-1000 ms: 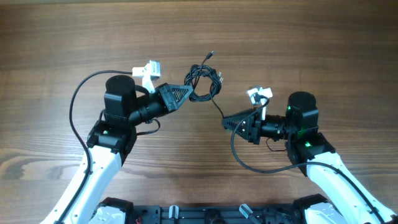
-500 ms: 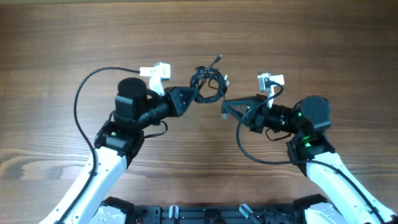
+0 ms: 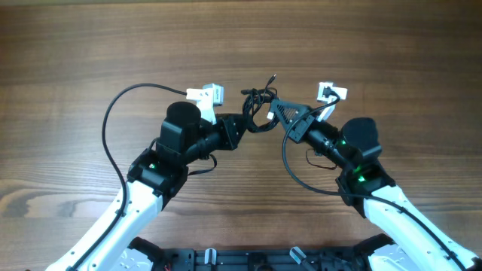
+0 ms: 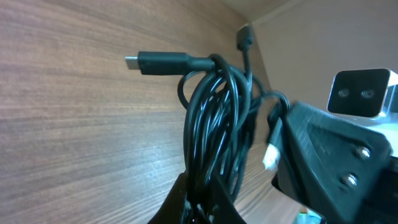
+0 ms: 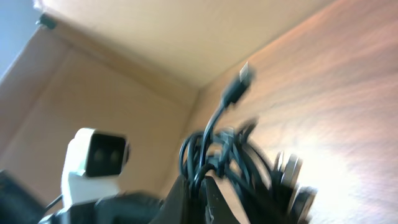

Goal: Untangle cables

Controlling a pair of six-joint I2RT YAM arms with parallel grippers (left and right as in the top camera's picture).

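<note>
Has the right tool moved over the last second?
Yes. The right tool went up the table, away from the base rail, and now grips the cables.

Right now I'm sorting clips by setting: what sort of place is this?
Probably a robotics lab bench: a brown wood-grain tabletop, a white-and-black left arm and right arm, and a tangled bundle of thin black cables gripped between them.

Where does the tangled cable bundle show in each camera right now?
Overhead: cable bundle, upper centre.
Left wrist: cable bundle, centre, rising from the bottom edge.
Right wrist: cable bundle, lower centre, blurred.
Shared landmark: the plug tip sticking out above the bundle, in all three.
</note>
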